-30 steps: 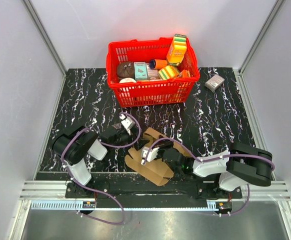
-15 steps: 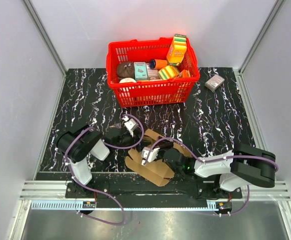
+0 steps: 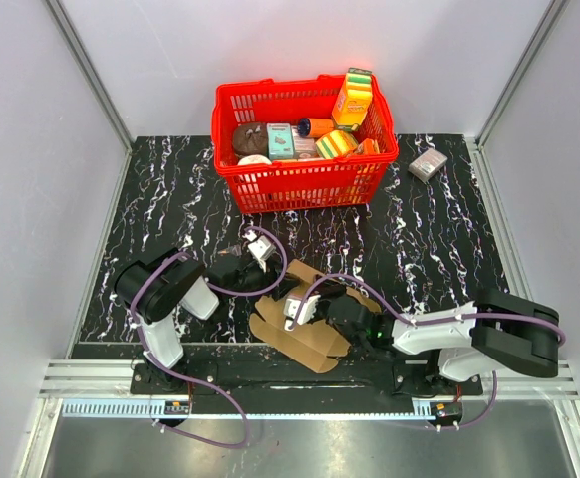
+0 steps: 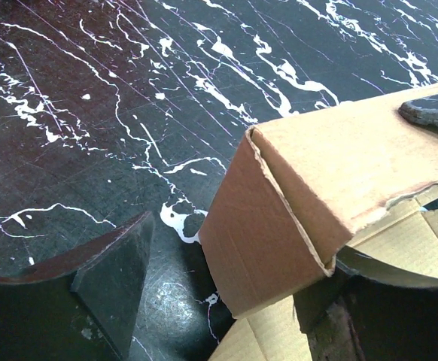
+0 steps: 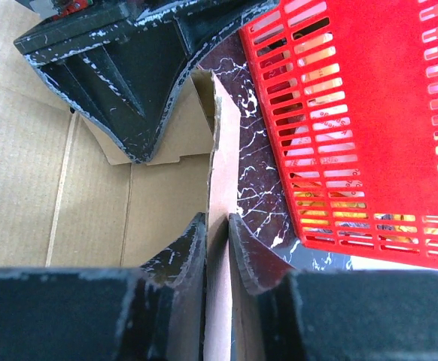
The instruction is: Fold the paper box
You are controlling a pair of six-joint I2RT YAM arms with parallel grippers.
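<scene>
Top external view, entry one: the paper box (image 3: 305, 324), brown and partly raised, is set on the black marbled table (image 3: 170, 199) at its near edge, between the two arms and well short of the red basket (image 3: 305, 149).

Entry two: left gripper (image 4: 226, 289). Its fingers are spread on either side of a raised, folded corner of the box, and the left finger (image 4: 110, 278) is held clear of the card. Over the last second it has been brought in from the left and its spread narrowed.

Entry three: right gripper (image 5: 217, 241). An upright wall of the box is pinched between its fingers, though the pinch has been slackened slightly.

Assessment: the raised wall is judged to be passing from one gripper to the other, with the fold not yet locked. Collapse is risked if the pinch is released early.
</scene>
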